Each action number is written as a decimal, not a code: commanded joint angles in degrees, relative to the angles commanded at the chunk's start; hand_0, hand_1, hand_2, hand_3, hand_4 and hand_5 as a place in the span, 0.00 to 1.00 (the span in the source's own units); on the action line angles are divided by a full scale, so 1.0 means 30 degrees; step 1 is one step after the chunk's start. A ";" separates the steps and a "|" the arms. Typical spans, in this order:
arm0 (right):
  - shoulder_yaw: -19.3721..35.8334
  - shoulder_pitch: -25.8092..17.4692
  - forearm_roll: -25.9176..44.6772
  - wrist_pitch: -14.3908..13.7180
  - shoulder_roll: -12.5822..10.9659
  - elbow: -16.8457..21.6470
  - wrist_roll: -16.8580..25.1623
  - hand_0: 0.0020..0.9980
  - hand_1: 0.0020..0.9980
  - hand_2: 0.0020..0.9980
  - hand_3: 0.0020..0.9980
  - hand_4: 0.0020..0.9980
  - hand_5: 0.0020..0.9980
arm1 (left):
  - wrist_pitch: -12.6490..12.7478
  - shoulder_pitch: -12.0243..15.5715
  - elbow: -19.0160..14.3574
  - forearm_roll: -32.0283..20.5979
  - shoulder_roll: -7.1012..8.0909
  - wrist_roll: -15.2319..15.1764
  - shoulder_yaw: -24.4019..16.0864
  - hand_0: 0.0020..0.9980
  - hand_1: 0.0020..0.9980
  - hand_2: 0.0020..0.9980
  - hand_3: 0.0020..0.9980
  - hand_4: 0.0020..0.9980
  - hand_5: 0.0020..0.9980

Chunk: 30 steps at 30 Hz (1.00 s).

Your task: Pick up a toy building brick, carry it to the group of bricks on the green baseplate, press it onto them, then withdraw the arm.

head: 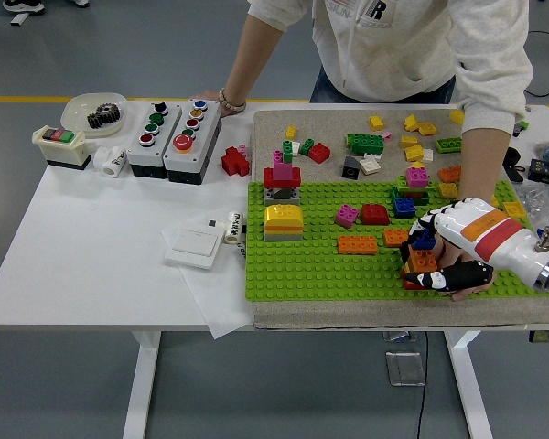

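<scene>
The green baseplate lies on a beige mat at the table's right. Near its right front stands a small stack: a blue brick on an orange brick over a red one. My right hand, white with an orange band, reaches in from the right. It is partly open around the blue brick, fingers on top and the black thumb in front of the stack. A person's hand rests on the baseplate just under my hand. My left arm is out of view.
Other builds stand on the baseplate: a yellow block, a red and pink tower, an orange plate. Loose bricks litter the mat behind. Button boxes, a white switch and a gear bowl sit left.
</scene>
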 joint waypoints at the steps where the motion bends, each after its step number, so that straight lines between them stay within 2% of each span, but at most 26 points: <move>1: -0.0018 0.0015 0.0008 -0.0003 0.0017 -0.0066 0.0002 0.47 0.54 0.62 0.59 0.87 0.65 | -0.0007 0.0001 0.0000 0.0026 -0.0001 0.0004 -0.0014 0.43 0.48 0.52 0.60 0.62 0.76; 9: -0.0182 0.0126 0.0050 -0.0007 0.0143 -0.0699 0.0013 0.47 0.54 0.62 0.59 0.87 0.65 | -0.0049 0.0020 -0.0009 0.0076 -0.0005 0.0021 -0.0055 0.43 0.48 0.53 0.59 0.62 0.76; 30: -0.0024 -0.0023 0.0027 0.0020 0.0193 -0.0628 -0.0027 0.47 0.54 0.62 0.59 0.87 0.65 | -0.0077 -0.0084 -0.0006 -0.0072 0.0011 -0.0037 0.0028 0.43 0.48 0.52 0.60 0.62 0.76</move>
